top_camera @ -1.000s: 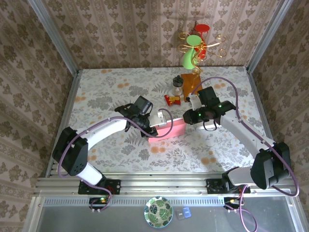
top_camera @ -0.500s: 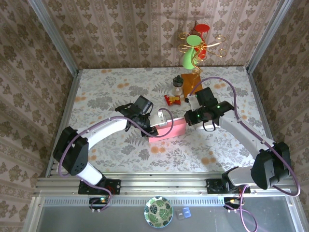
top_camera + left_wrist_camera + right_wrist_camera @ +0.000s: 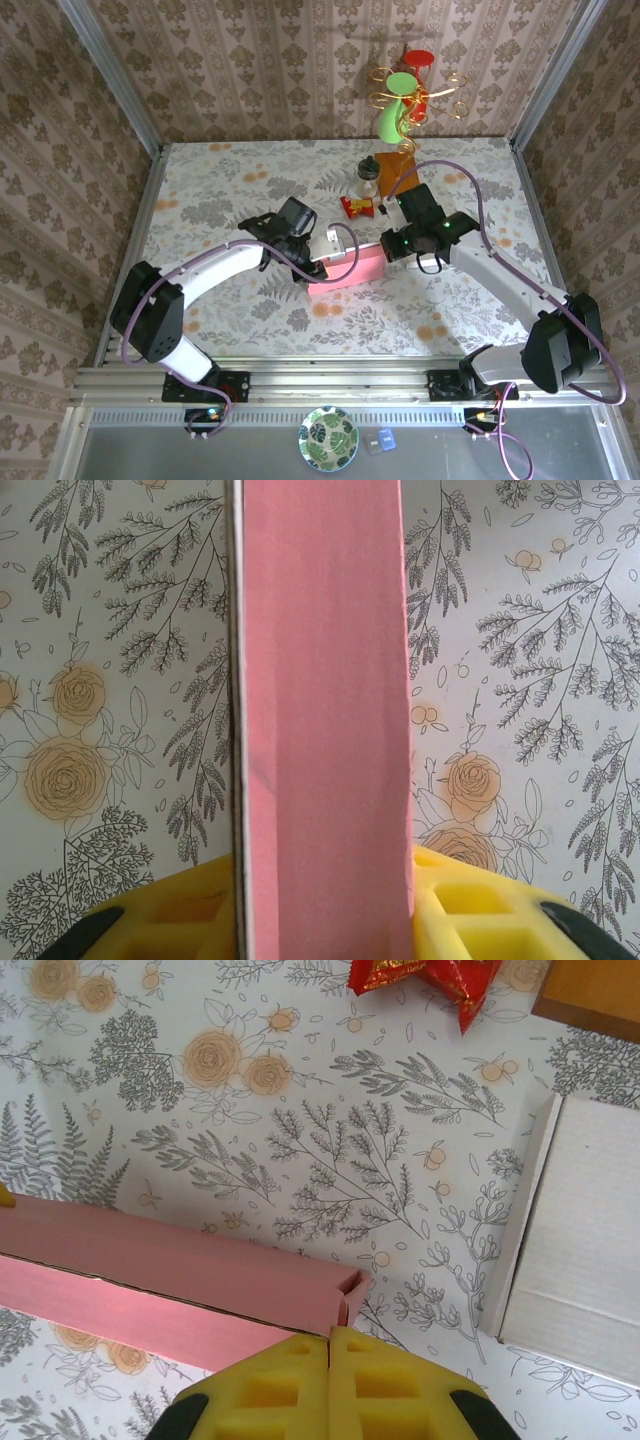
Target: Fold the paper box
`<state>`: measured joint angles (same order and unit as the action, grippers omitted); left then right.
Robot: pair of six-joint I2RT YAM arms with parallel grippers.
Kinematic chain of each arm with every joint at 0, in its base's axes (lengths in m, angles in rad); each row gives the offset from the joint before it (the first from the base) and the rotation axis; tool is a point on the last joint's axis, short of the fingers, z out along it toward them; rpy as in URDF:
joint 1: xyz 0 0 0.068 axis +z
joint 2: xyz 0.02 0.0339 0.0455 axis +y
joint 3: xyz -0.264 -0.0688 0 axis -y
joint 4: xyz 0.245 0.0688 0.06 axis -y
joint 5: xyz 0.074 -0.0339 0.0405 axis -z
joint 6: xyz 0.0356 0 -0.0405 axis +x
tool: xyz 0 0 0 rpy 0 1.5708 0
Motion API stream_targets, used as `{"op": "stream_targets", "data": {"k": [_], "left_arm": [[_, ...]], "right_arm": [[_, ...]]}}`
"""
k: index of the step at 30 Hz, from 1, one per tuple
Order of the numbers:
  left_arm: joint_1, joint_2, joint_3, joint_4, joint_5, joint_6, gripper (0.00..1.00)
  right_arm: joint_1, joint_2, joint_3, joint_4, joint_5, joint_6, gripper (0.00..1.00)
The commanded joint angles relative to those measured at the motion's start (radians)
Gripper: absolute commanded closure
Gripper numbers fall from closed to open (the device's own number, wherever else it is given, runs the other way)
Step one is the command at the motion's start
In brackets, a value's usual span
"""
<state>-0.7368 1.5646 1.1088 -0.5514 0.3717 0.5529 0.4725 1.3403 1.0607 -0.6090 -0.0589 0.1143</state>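
Note:
The paper box (image 3: 346, 272) lies near the table's middle as a long, narrow pink shape. In the left wrist view the paper box (image 3: 322, 700) runs straight away from me between the yellow pads (image 3: 165, 920). My left gripper (image 3: 322, 925) is shut on its near end. My right gripper (image 3: 386, 247) is at the box's right end. In the right wrist view my right gripper (image 3: 331, 1345) has its pads pressed together, shut, right against the folded corner of the paper box (image 3: 200, 1280). I cannot tell whether a thin flap is pinched between them.
A white-grey square card (image 3: 590, 1240) lies just right of the box's end. Behind it are a red wrapper (image 3: 420, 975), an orange wooden block (image 3: 396, 172) and a small bottle (image 3: 369, 178). A wire stand with green and red cones (image 3: 405, 100) stands at the back.
My right gripper's jaws have closed fully and it has turned slightly in place at the box's end. The left gripper and the box have stayed put.

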Motion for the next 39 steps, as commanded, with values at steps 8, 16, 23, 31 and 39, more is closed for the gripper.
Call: {"op": "stream_targets", "data": {"k": [8, 16, 23, 31, 39], "left_arm": [[0.020, 0.030, 0.048, -0.031, 0.006, -0.014, 0.70], [0.020, 0.029, 0.054, -0.025, -0.007, -0.023, 0.70], [0.017, -0.016, 0.025, 0.021, -0.041, -0.072, 0.59], [0.016, -0.140, -0.058, 0.090, -0.089, -0.183, 0.47], [0.046, -0.290, -0.088, 0.082, -0.138, -0.426, 0.50]], "right_arm": [[0.052, -0.041, -0.082, 0.026, 0.114, 0.084, 1.00], [0.109, -0.071, -0.144, 0.066, 0.197, 0.153, 1.00], [0.134, -0.114, -0.186, 0.119, 0.279, 0.196, 1.00], [0.156, -0.109, -0.179, 0.127, 0.305, 0.241, 1.00], [0.167, -0.091, -0.145, 0.102, 0.327, 0.263, 1.00]]}}
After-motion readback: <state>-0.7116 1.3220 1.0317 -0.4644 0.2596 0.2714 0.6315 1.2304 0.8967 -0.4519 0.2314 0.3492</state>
